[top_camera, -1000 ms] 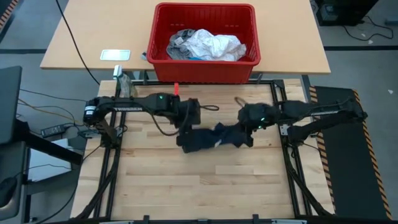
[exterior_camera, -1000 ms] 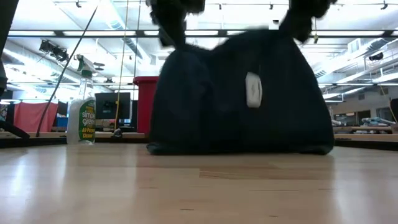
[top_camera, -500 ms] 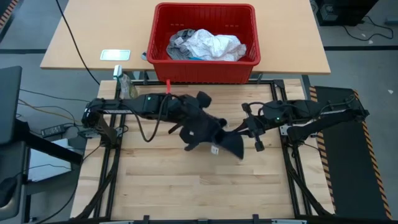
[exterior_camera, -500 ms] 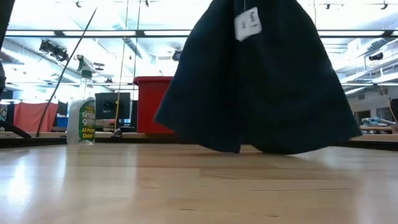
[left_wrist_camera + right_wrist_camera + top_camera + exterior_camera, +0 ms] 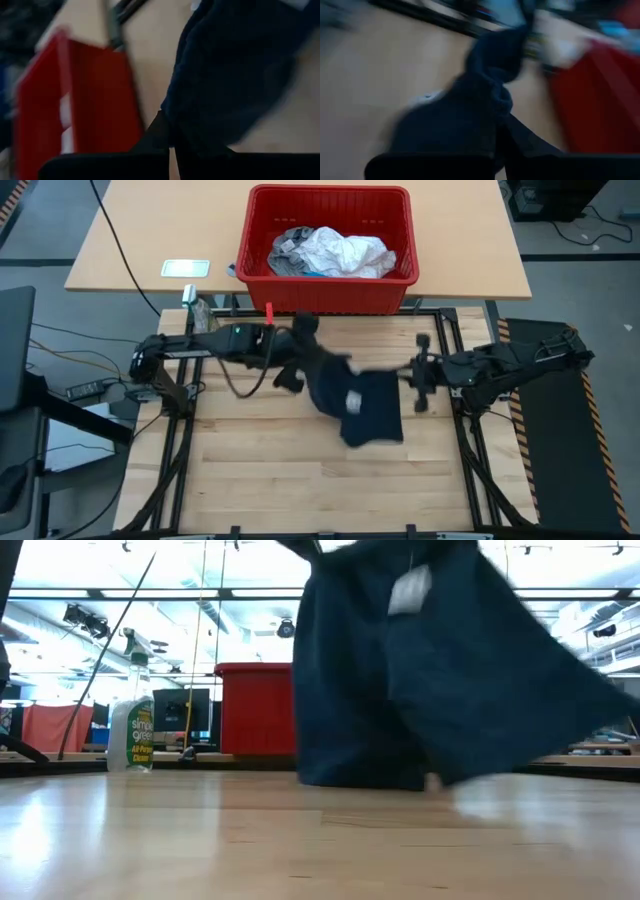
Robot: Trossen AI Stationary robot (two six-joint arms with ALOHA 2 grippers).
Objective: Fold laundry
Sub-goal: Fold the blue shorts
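Note:
A dark navy garment with a white tag hangs spread between my two grippers over the middle of the wooden table. My left gripper is shut on the garment's left upper part. My right gripper is shut on its right upper part. In the low view the garment hangs down, its top out of the picture and its lower edge close to the table top. Whether that edge touches the table, I cannot tell. More laundry, white and grey, lies in the red basket. My left gripper pinches a bunched upper edge of the garment between its two shut fingers, coming from the table's left and slanting down. The cloth hangs below and away from the fingers. My right gripper pinches a gathered upper edge between its shut fingers, coming from the table's right and slanting slightly down. The cloth runs from it toward the left gripper.
The red basket stands on the light table beyond the far edge of my table. A spray bottle stands at the far left corner, and a small white flat thing lies on the light table. Bare wood lies near the table's near edge.
Both grippers have risen and rolled about their wrists, and the right one has drawn toward the table's right edge. The garment, already hanging from the grippers a second ago, has been lifted and spread out between them; its lower part swings.

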